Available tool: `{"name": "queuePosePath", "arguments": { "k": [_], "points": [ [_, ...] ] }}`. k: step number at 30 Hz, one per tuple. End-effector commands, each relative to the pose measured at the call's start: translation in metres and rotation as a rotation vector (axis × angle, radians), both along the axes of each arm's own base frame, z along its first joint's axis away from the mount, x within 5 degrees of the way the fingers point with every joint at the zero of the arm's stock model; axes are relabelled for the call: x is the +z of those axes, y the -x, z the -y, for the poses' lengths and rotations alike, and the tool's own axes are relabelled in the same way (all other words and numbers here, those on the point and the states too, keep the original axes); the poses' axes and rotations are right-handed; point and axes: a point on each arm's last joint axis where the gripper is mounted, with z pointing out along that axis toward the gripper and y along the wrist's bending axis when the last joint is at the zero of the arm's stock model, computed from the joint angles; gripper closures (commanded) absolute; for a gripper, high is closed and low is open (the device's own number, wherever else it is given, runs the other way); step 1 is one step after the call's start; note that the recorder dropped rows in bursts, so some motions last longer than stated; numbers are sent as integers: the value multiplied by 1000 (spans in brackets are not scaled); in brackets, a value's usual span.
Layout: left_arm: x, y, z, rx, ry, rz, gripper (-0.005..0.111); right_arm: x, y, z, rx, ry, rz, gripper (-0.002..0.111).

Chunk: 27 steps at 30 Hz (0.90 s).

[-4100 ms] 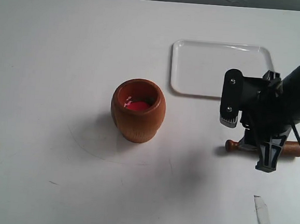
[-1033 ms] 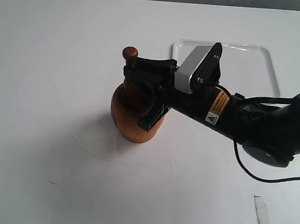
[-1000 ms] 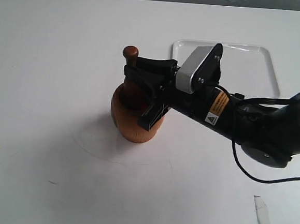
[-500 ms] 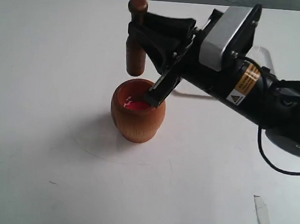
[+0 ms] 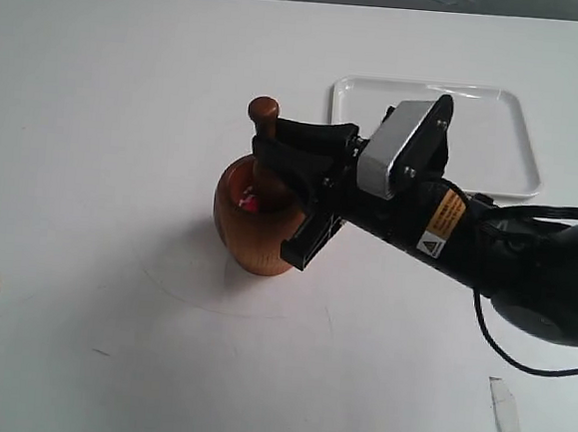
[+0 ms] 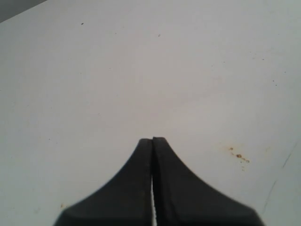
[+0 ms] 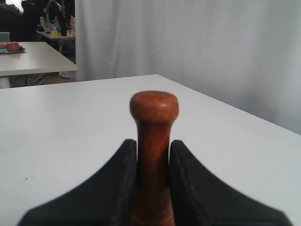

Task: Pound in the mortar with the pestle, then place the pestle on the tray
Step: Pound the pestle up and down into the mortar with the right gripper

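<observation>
The reddish-brown wooden mortar (image 5: pixel 251 235) stands left of centre on the white table, a bit of its red inside showing. The dark brown pestle (image 5: pixel 264 124) stands upright with its thick end down inside the mortar and its knob on top. My right gripper (image 5: pixel 294 181) reaches in from the right and is shut on the pestle's shaft; in the right wrist view the pestle (image 7: pixel 153 141) is clamped between the black fingers (image 7: pixel 117 188) of the right gripper (image 7: pixel 153 146). The white tray (image 5: pixel 486 131) lies behind the arm. My left gripper (image 6: pixel 152 140) is shut over bare table.
The right arm's black body (image 5: pixel 486 257) stretches across the table right of the mortar and covers part of the tray's near edge. A strip of tape (image 5: pixel 505 418) lies at the front right. Small brown specks (image 6: pixel 237 154) mark the table beside the left gripper.
Half a second ago the pestle was held raised above the mortar; my right gripper has brought it down so that its thick end is inside the mortar again.
</observation>
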Motion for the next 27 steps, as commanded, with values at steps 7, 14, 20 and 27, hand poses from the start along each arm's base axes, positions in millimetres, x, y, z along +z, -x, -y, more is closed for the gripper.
{"name": "queuePosePath", "arguments": {
  "k": [7, 14, 20, 27],
  "points": [
    [0, 0, 1, -6, 15, 4, 107, 87, 17, 18, -28, -178, 219, 108],
    [0, 0, 1, -6, 15, 4, 107, 48, 8, 8, -15, -76, 101, 108],
    [0, 0, 1, -6, 15, 4, 107, -34, 5, -2, 44, 110, -130, 108],
    [0, 0, 1, -6, 15, 4, 107, 63, 10, 9, -4, -129, 123, 108]
  ]
}}
